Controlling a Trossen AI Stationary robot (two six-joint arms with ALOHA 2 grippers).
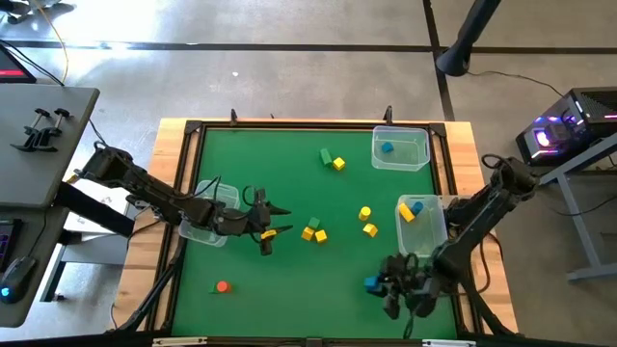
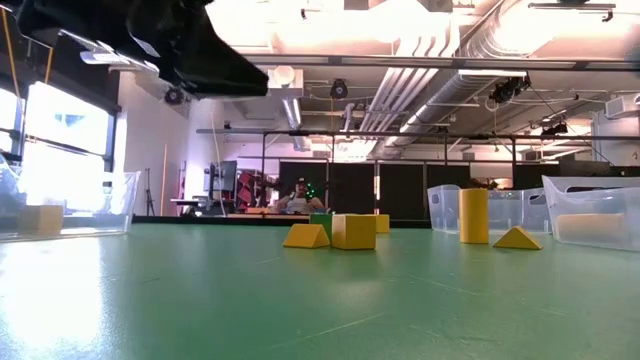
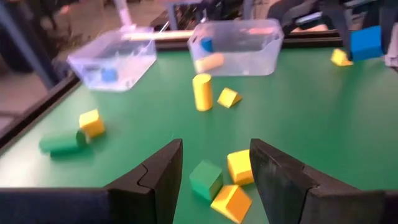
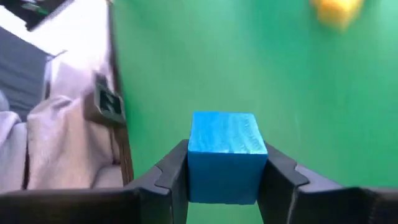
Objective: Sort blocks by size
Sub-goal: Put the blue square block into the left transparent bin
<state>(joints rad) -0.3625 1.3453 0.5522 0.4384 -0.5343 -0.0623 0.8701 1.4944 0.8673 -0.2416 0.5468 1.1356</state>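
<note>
You had bright, even overhead light; ceiling fixtures [image 2: 300, 20] glared in the low view, shadows stayed faint, and both wrist views were motion-blurred.

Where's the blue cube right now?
The blue cube is clamped between the right gripper's fingers, near the table's front right in the high view, just below the bin holding a yellow piece.

On the green bench [image 1: 289, 193], with the yellow cylinder [image 1: 364, 213] as landmark, yellow blocks [image 1: 314, 233] and a green cube [image 3: 206, 178] lie beside it, an orange-red piece [image 1: 223, 286] far off, and the dark right claw [image 4: 227, 180] clamps a blue cube [image 4: 224, 155].
</note>
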